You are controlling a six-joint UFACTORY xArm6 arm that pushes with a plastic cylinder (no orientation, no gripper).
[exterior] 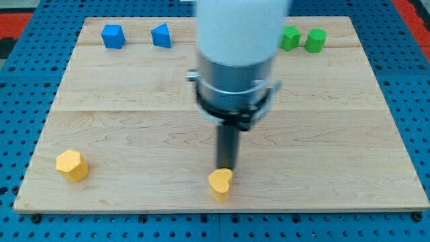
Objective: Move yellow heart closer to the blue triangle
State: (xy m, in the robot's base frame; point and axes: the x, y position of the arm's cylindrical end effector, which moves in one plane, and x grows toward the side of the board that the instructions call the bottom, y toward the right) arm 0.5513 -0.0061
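My tip [226,168] sits right at the top edge of the small yellow heart block [220,183], touching it or as near as makes no difference, down by the bottom edge of the pale wooden board [134,121]. There are no jaws here, just the bare dark rod. The blue triangle block [161,35] waits far off at the view's top, beside a blue cube [113,36]. A yellow hexagonal block [72,165] lies bottom left; two green blocks [304,39] lie top right.

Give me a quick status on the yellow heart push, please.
My tip at yellow heart's top edge. Blue triangle far off, top left. Nothing between them.
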